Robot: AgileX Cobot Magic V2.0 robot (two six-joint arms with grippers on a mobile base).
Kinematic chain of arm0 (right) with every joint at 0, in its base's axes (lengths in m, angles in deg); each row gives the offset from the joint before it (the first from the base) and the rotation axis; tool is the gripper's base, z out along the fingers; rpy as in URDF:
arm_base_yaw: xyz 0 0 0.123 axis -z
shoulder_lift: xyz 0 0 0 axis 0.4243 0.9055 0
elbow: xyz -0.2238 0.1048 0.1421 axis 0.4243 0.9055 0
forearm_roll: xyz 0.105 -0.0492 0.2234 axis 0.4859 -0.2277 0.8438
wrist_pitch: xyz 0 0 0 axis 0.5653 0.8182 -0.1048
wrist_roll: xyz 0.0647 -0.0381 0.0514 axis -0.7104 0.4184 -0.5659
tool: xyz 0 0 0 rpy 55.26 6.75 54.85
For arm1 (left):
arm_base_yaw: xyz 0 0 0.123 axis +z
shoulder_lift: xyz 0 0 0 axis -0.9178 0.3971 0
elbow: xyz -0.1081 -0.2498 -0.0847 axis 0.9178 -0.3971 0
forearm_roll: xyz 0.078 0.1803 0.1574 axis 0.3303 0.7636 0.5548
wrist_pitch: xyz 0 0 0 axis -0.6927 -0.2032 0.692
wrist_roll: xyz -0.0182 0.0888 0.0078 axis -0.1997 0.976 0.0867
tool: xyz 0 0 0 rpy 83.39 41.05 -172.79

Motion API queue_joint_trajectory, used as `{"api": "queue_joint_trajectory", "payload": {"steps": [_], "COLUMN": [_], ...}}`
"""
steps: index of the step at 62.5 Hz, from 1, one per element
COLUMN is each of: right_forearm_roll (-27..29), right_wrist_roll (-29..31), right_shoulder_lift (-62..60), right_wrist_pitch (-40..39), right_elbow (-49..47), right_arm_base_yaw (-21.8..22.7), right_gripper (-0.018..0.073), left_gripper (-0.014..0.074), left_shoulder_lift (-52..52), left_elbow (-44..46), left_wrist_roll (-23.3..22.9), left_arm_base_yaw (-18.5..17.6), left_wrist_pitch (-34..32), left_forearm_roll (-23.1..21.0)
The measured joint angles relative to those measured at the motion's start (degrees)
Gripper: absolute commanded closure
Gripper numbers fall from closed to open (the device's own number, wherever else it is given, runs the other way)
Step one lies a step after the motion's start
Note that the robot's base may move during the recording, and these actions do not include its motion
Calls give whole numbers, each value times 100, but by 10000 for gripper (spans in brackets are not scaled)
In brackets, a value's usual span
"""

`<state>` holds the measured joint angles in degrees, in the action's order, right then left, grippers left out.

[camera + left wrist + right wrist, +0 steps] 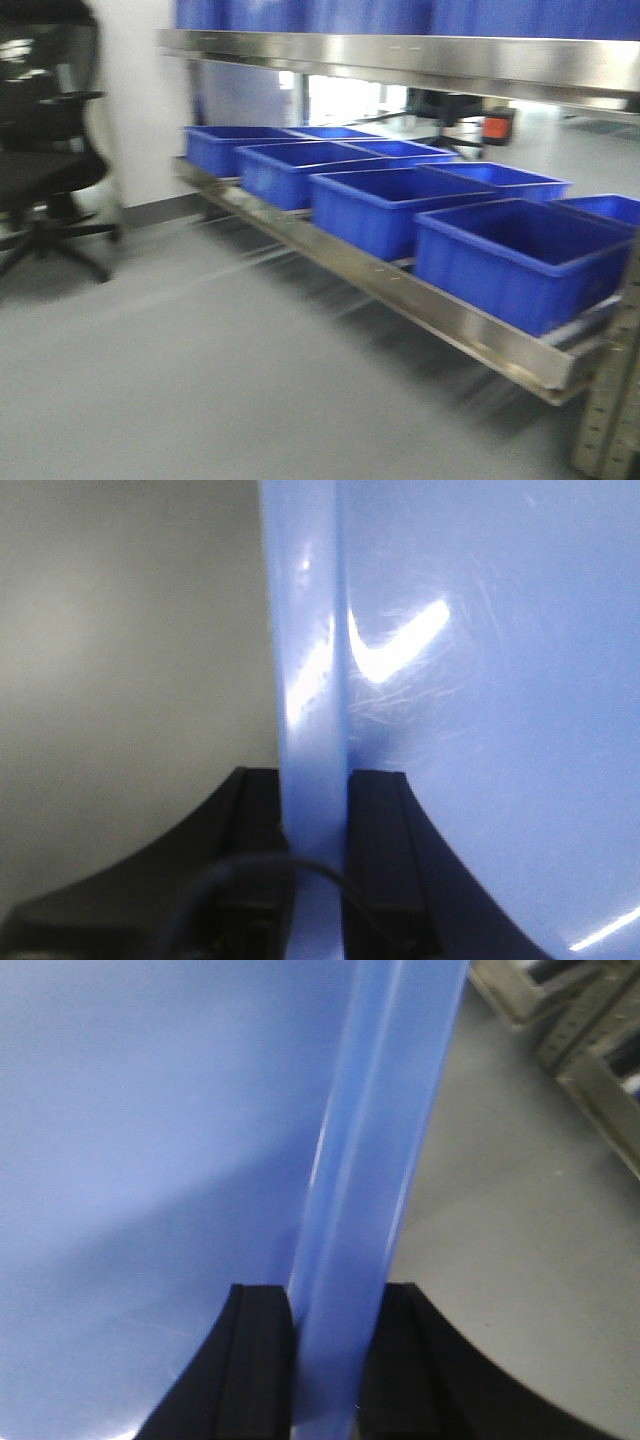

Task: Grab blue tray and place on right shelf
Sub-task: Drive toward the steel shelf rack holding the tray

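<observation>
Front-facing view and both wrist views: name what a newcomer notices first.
A row of deep blue bins fills the low steel shelf at right in the front view. In the wrist views, the left claw and right claw each pinch the rim of a light-blue tray. A black office chair stands at left.

blue tray (480,660): glossy light-blue plastic, with fine scratches and glare streaks on its face. It sits on no worktop and is carried by its rim. The left pincer (314,785) is clamped across the flared rim, one finger on each side. The right pincer (335,1300) grips another stretch of rim the same way. right shelf (400,55): a shiny stainless rack with a tall reflective front lip. It fills the right of the front view and runs diagonally back to the left. Its lower level has the same steel lip, down low. The view is motion-blurred.
</observation>
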<state>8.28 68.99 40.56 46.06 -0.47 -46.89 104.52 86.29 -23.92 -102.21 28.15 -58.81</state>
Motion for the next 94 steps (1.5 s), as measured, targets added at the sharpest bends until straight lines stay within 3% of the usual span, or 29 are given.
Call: {"api": "queue_joint_trajectory", "payload": {"steps": [94], "right_forearm_roll": [-37], "right_wrist_roll": [0], "right_shoulder_lift": [0], "right_wrist_pitch": [37], "right_elbow": [0], "right_arm_base_yaw": [0], "right_gripper": [504], "left_gripper": [645], "left_shoulder_lift": [0], "left_elbow": [0], "left_wrist_roll": [0], "left_arm_base_yaw": [0], "left_wrist_pitch": [0], "left_forearm_roll": [-53]}}
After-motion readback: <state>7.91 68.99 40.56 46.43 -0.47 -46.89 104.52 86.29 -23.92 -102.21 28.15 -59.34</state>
